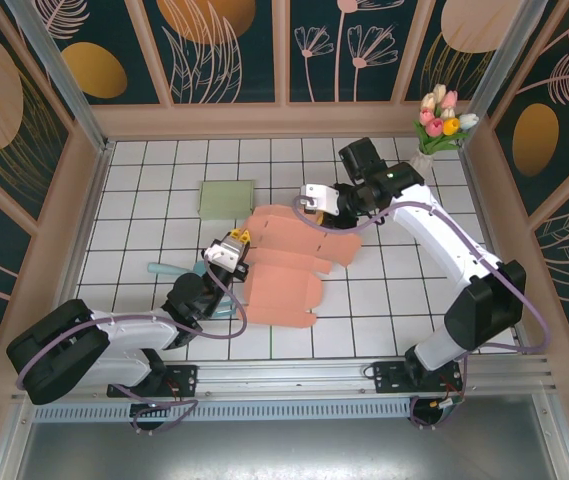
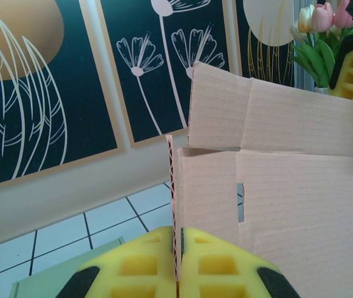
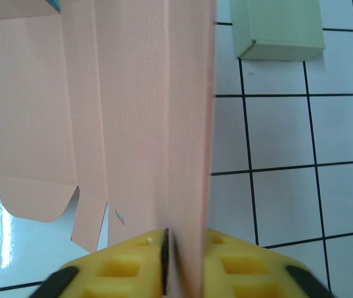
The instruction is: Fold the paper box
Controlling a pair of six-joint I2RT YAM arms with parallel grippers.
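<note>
Two arms share the unfolded pink corrugated paper box (image 1: 284, 270), mid-table from above between left gripper (image 1: 232, 250) and right gripper (image 1: 314, 197); the left wrist view, then the right, shows jaws clamped on a panel edge, so folding looks barely begun, and next a panel must swing about its crease.

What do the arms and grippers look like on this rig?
The left arm and right arm have white links, black joints and a lilac cable alongside. The left gripper and right gripper carry yellow pads with square recesses.
</note>
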